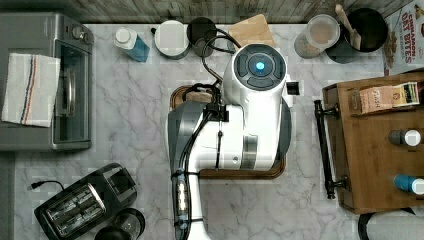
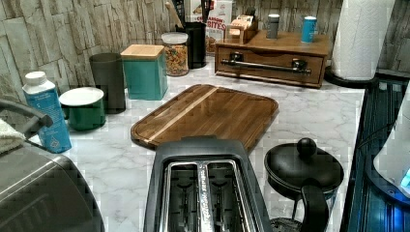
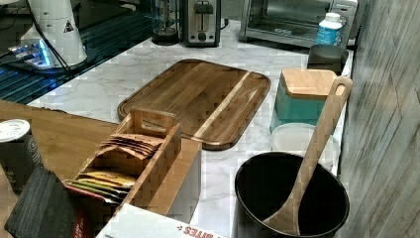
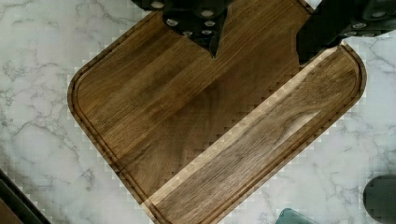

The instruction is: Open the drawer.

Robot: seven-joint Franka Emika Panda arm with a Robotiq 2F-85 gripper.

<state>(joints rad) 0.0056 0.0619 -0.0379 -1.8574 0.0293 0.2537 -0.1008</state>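
Wrist view: open hand point(image 4: 259, 49) hangs over the cutting board point(image 4: 187, 121) on marble counter point(image 4: 37, 70).

Top view looks straight down; left and right views face across the shared cutting board point(image 2: 205, 116) oppositely.

A: How many of each on the bench?
B: One drawer point(image 2: 269, 62), one cutting board point(image 2: 208, 114), one toaster point(image 2: 205, 188), one toaster oven point(image 1: 47, 82).
A: And jars?
B: One glass jar point(image 2: 176, 52), two cans point(image 1: 406, 137) point(image 1: 409, 183), one wooden spoon point(image 3: 313, 154).
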